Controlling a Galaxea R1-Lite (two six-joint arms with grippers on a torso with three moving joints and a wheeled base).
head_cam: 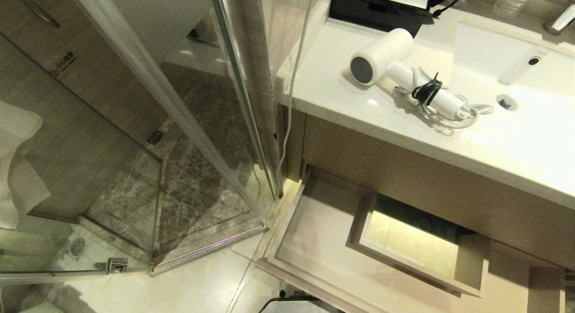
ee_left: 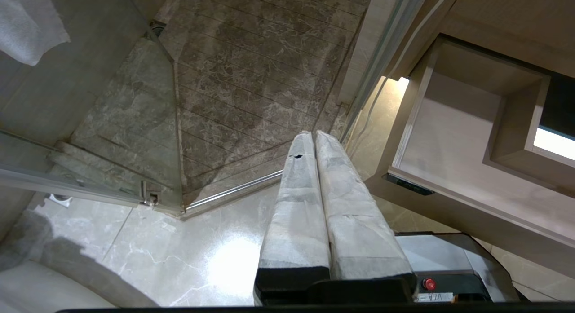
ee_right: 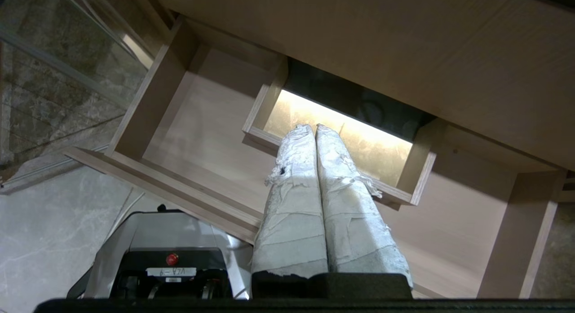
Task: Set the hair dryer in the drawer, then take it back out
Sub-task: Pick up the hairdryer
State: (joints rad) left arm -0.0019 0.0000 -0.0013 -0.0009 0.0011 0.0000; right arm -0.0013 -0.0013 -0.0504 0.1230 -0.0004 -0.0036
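Observation:
The white hair dryer [head_cam: 386, 57] lies on the pale counter [head_cam: 323, 93] beside the sink, its dark grey round end facing me, its cord bundled along the handle [head_cam: 438, 99]. Below the counter the drawer [head_cam: 314, 241] stands pulled out, with nothing on its beige floor [ee_right: 211, 138] and a boxed cut-out in its middle. A dark label plate [ee_left: 408, 184] sits on its front. My left gripper [ee_left: 314, 134] hangs shut over the floor by the shower threshold. My right gripper [ee_right: 314, 126] hangs shut above the open drawer, holding nothing. Neither arm shows in the head view.
A glass shower door [head_cam: 157, 102] and its metal frame stand left of the vanity. The sink basin [head_cam: 516, 79] lies right of the dryer, a black box [head_cam: 377, 7] behind it. A white cord [head_cam: 292, 102] hangs down the vanity's left side. My base [ee_right: 166, 245] stands before the drawer front.

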